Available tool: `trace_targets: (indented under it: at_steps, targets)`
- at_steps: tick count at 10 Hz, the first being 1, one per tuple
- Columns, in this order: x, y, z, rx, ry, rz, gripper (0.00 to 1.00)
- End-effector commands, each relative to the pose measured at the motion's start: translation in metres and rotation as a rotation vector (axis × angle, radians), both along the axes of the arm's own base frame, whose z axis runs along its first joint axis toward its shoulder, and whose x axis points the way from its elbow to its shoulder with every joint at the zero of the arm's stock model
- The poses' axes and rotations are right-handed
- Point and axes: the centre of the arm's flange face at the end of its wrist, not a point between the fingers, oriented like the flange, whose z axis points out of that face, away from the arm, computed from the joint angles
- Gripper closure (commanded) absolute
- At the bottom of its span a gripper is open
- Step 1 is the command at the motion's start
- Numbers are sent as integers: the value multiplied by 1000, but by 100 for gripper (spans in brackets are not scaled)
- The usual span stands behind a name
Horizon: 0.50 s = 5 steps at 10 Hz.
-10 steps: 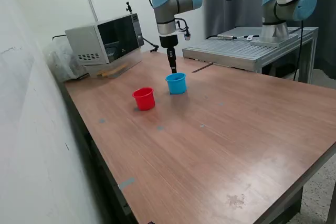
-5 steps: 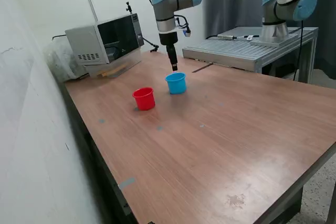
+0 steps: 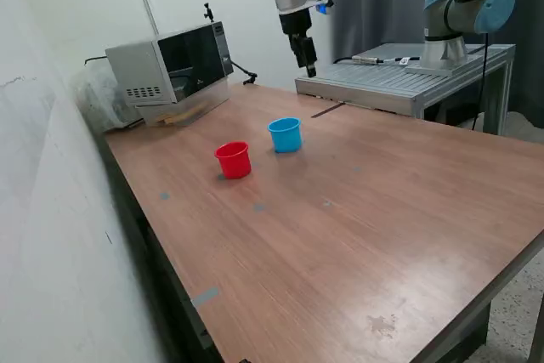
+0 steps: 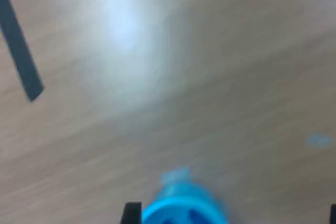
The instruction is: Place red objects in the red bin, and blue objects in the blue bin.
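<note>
The red bin [image 3: 233, 160] and the blue bin [image 3: 286, 134] stand side by side on the wooden table [image 3: 357, 227]. My gripper [image 3: 310, 66] hangs high above the table, behind the blue bin and towards the exterior view's right, with nothing in it. In the blurred wrist view the blue bin [image 4: 181, 211] lies at the picture's edge, and two dark-blue blobs [image 4: 195, 216] show inside it, the blue objects as far as I can tell. One black fingertip [image 4: 132, 213] shows far from the other, so the gripper [image 4: 232, 216] is open. No red objects are in view.
A microwave [image 3: 170, 65] stands at the table's back on the exterior view's left. A metal platform [image 3: 399, 78] with a second arm [image 3: 463, 6] sits behind. A dark tape strip [image 3: 327, 110] lies on the wood behind the blue bin. A wall runs along the exterior view's left.
The gripper was just over the blue bin's rim. It has risen well above it and drifted towards the exterior view's right and back. The bins have not moved.
</note>
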Motion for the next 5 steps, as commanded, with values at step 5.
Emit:
trace_targets:
  at_steps: [5]
  targets:
    - [151, -128, 80, -129, -81, 292, 0]
